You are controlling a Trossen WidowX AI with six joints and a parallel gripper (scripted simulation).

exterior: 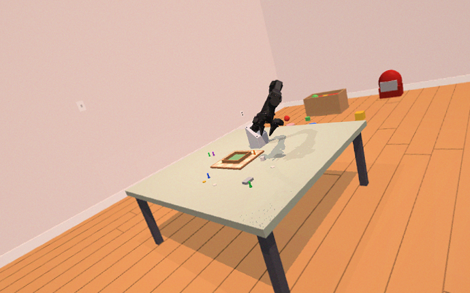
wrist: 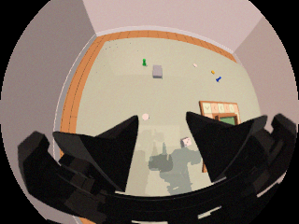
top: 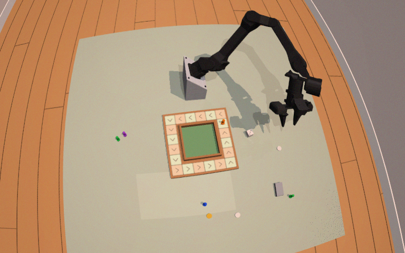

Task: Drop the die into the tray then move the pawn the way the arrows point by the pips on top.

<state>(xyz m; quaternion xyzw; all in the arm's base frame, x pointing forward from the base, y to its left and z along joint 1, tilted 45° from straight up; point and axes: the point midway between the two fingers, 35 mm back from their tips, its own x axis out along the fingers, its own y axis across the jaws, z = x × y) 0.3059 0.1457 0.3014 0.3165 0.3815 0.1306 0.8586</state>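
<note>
The white die point(top: 249, 133) point(exterior: 262, 158) point(wrist: 186, 141) lies on the table, a little right of the board point(top: 172, 174) point(exterior: 221, 166) in the top view. The board has a ring of arrowed squares around a green-floored dice tray point(top: 200, 140) point(exterior: 237, 157), which is empty. An orange pawn point(top: 222, 122) point(exterior: 254, 152) stands on the right column, one square below the top right corner in the top view. My gripper point(top: 288, 125) point(wrist: 163, 117) is open and empty. It hangs above the table, right of the die in the top view. The pips on the die are too small to read surely.
A pale disc point(top: 279, 148) point(wrist: 145, 117) lies beyond the die. A grey block point(top: 278, 188) point(wrist: 157, 71) and a green pawn point(top: 291, 195) are farther off. A blue pawn point(top: 204, 204), an orange disc point(top: 209, 215) and another pale disc point(top: 237, 214) lie below the board. Purple point(top: 124, 134) and green point(top: 117, 138) pawns are at left.
</note>
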